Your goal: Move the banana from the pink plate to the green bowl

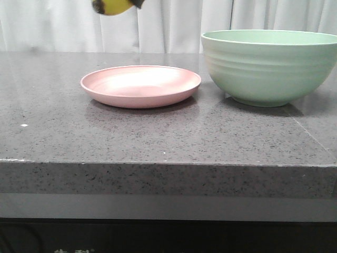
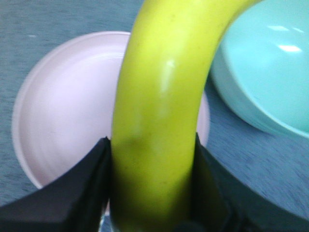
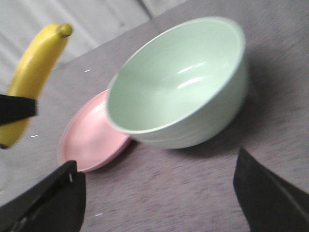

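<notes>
The left gripper (image 2: pixel 152 159) pinched the banana (image 2: pixel 159 111) high above the empty pink plate (image 1: pixel 140 86), with the green bowl (image 1: pixel 271 66) toward three o'clock. The right gripper (image 3: pixel 159 193) hung spread, holding nothing. The smooth, curved fruit might pivot or slip between the fingers during transit and miss the bowl.

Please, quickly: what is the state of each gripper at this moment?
Left gripper: closed on the banana, lifted above the pink plate.
Right gripper: open, holding nothing.

Yellow banana (image 2: pixel 159 121), pink plate (image 1: pixel 141 86), mint-green bowl (image 1: pixel 268 66), seemingly speckled grey table (image 1: pixel 158 137).
</notes>
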Available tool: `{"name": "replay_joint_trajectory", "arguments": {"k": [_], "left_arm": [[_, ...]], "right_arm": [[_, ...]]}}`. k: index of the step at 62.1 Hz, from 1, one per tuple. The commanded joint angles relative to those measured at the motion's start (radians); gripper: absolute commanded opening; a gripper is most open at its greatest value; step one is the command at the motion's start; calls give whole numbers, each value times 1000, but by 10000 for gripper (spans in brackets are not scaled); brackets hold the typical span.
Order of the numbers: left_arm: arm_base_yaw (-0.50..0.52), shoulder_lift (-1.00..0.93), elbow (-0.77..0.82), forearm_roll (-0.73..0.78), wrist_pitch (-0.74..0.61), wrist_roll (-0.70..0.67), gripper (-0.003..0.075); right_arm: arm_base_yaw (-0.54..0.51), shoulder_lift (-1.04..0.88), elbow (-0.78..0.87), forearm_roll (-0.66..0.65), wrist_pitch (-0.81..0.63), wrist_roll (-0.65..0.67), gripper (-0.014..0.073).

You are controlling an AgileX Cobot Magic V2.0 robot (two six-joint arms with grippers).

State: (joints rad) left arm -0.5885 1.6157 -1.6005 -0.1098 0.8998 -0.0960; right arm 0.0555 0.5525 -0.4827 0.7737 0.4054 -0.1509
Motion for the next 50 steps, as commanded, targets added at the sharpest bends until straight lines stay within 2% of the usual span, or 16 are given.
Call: {"name": "replay_joint_trajectory", "arguments": {"k": [1, 15, 24, 30, 50], "left_arm": [[-61, -78, 13, -6, -52, 7, 43], [-126, -97, 64, -6, -59, 7, 43], [-128, -97, 63, -6, -63, 7, 43], [-128, -97, 63, -6, -65, 7, 43], [-128, -97, 63, -8, -82, 7, 43]], "right_arm": [[33, 75, -67, 212, -11, -120, 633], [114, 315, -196, 727, 61, -547, 633], [114, 499, -287, 1002, 157, -740, 633], [114, 606, -345, 1067, 186, -773, 633], [114, 847, -513, 1090, 316, -773, 633]]}}
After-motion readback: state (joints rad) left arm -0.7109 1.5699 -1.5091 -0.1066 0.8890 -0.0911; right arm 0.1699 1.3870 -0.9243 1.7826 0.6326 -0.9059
